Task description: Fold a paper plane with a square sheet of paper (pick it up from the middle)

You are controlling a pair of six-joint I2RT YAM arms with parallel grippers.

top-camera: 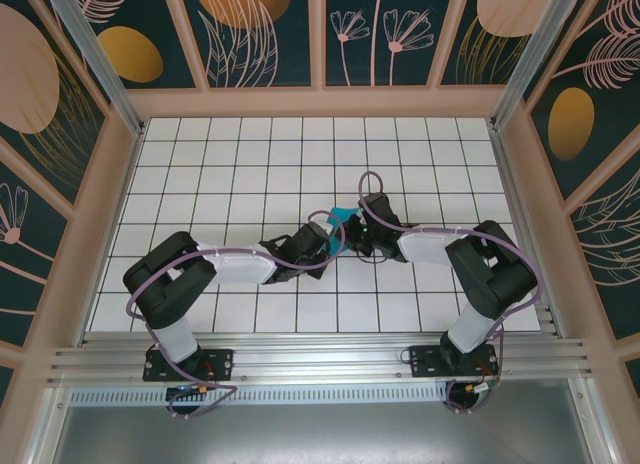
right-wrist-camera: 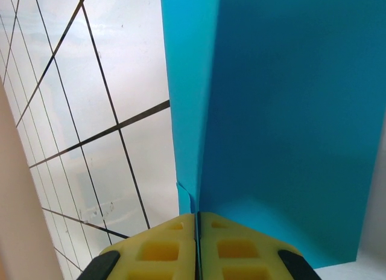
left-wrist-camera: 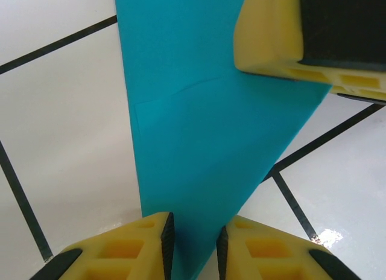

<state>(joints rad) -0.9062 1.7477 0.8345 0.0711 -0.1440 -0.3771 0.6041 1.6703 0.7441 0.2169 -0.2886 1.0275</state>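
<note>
My right hand (right-wrist-camera: 197,230) is pressed fully together on the folded teal paper sheet (right-wrist-camera: 283,123). Its two yellow fingers (right-wrist-camera: 160,250) meet with only a thin seam between them. The sheet stands out from that seam, straight ahead of the fingertips. It has a lighter, narrow flap on the hand's left and a broader, darker panel to the right, with a straight crease between them. Beyond the flap I see the white gridded surface (right-wrist-camera: 114,81).

My left hand (left-wrist-camera: 194,247) is set narrow, and a clear gap shows between its dark inner pads (left-wrist-camera: 168,241). The sheet (left-wrist-camera: 199,129) tapers down into that gap, so its slim end lies between the fingers. I cannot tell whether either pad touches it. Ahead of this hand and to its right, a yellow finger (left-wrist-camera: 271,32) of the other hand sits on the sheet's far corner. The tiled surface (left-wrist-camera: 60,141) shows on both sides of the paper.

From overhead, the two arms reach inward and meet near the middle of the surface (top-camera: 250,164). The left hand (top-camera: 325,242) and right hand (top-camera: 357,234) are just beside each other, tip to tip. A small teal patch of the sheet (top-camera: 344,216) shows just above where they meet.
</note>
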